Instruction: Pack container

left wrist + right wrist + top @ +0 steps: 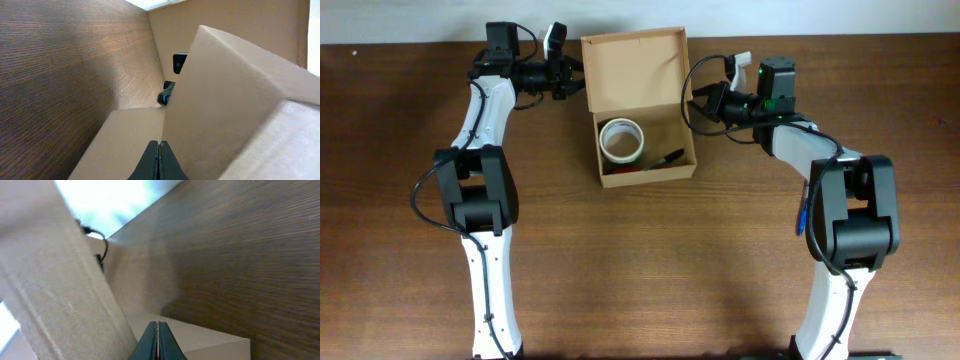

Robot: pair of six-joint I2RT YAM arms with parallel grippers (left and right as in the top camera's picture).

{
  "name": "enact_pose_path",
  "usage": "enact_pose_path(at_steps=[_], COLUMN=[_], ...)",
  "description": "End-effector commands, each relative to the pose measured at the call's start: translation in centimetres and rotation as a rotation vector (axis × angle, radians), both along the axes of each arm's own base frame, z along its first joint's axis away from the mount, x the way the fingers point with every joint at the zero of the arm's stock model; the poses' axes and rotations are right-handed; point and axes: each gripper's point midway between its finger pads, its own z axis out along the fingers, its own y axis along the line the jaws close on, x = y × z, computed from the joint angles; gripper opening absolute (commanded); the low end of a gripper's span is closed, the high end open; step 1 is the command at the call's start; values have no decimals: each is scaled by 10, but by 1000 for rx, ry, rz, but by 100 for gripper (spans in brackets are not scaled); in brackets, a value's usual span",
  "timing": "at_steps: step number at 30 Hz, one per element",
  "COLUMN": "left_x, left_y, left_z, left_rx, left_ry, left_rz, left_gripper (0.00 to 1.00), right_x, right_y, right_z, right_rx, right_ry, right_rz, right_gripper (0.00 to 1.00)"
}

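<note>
The container [640, 60] is a tan cardboard box at the table's back middle, with its lid flap standing open toward the back. Inside lie a roll of tape [621, 140], a black marker [665, 158] and a small red item [623, 170]. My left gripper [578, 80] is shut at the lid's left edge. In the left wrist view its tips [158, 144] touch the crease between the lid [230, 100] and its side tab. My right gripper [694, 105] is shut at the box's right edge. In the right wrist view its tips [158, 324] meet the cardboard [50, 280] beside a side tab.
The dark wooden table [640, 260] spreads in front of the box. Both arm bases stand at the front, left [485, 250] and right [850, 230].
</note>
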Motion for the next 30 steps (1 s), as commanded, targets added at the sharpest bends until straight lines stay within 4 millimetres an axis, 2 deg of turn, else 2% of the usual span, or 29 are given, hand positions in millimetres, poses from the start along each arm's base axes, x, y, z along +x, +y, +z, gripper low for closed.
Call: enact_pose_path(at_steps=[1,10,20,23,30], left_x=[-2,-2,-7,-10,-17], left_y=[0,0,-3,-7,-24], left_z=[0,0,5,10,20], left_rx=[-24,-21,-53,-76,-111], left_ry=[5,5,21,5,-29], left_rz=[-16,-14,-40,-65,-125], left_gripper=[1,1,1,2,1], right_x=[10,9,23,21,12], right_y=[-6,-7,-31,-28,-21], right_z=[-5,-10,-6,4,9], right_rx=[-28,-27,-43,-8,34], right_ry=[16,58,18,-10,-9], right_rz=[-76,-99,-170,-125,-57], right_gripper=[4,4,4,4,4])
